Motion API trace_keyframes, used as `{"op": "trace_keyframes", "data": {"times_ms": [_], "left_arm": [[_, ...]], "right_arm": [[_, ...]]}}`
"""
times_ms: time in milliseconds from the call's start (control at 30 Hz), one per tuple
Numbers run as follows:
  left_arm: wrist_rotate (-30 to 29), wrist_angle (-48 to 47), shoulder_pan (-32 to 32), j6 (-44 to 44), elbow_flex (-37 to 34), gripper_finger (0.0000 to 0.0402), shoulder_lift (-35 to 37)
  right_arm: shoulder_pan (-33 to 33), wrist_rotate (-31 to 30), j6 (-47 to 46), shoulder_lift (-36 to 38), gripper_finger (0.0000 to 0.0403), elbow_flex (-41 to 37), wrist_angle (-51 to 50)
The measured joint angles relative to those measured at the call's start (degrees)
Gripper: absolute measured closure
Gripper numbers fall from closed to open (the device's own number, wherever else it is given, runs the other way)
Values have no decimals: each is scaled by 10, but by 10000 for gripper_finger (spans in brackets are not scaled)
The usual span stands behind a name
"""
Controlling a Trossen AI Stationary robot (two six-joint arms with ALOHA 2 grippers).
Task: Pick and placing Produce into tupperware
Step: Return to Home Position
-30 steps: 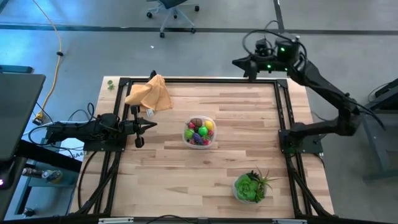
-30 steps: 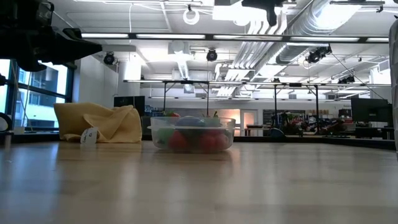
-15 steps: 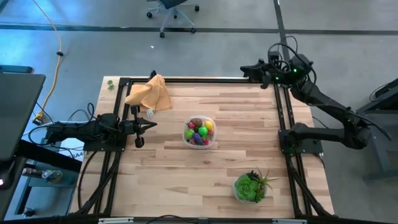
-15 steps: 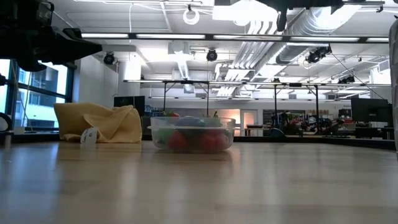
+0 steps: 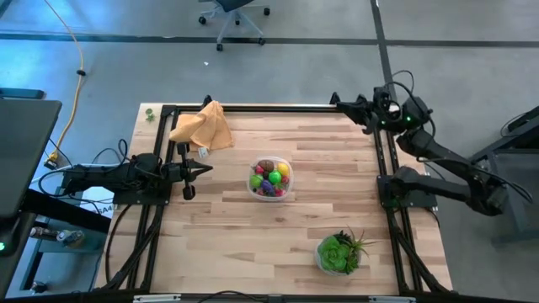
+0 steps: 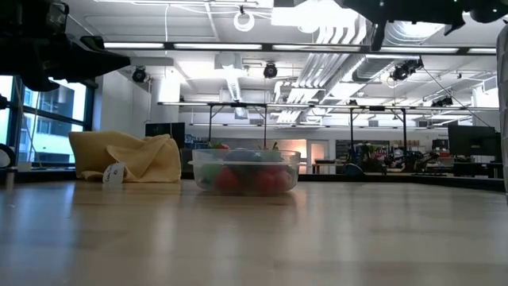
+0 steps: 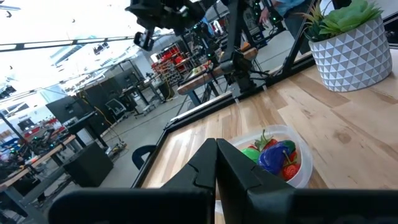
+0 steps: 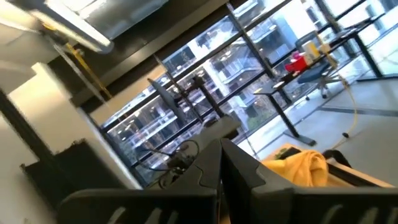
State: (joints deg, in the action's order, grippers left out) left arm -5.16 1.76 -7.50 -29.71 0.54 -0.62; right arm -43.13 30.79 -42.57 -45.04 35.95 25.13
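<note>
Pale wood planking covers the bench [image 5: 253, 244], and the tupperware [image 5: 290, 183] stands near its middle, a short way ahead of the left end effector [image 5: 205, 169] and well apart from the right end effector [image 5: 335, 99]. The produce [image 5: 268, 178] is heaped inside it (reds, greens, a yellow and a brown piece show from above). Over the last second the right arm has folded back toward its base, and its end effector has drawn away to the far rail of the black frame. Its fingers [image 8: 208, 168] are together and carry nothing. The left arm waits at its own edge, fingers [image 7: 205, 165] likewise together. The container, the cloth [image 5: 202, 128] beyond the left end effector and the potted plant [image 5: 339, 254] have not shifted. One small green thing [image 5: 149, 113] lies at the bench corner outside the frame; whether it is produce I cannot tell. Otherwise no piece lies loose, so the filling looks essentially finished and this retreat reads as parking.
</note>
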Motion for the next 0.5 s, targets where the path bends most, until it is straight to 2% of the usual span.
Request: {"op": "trace_keyframes", "data": {"times_ms": [500], "left_arm": [[0, 0, 0, 0, 0, 401, 0]], "right_arm": [[0, -7, -8, 126, 403, -108, 0]]}}
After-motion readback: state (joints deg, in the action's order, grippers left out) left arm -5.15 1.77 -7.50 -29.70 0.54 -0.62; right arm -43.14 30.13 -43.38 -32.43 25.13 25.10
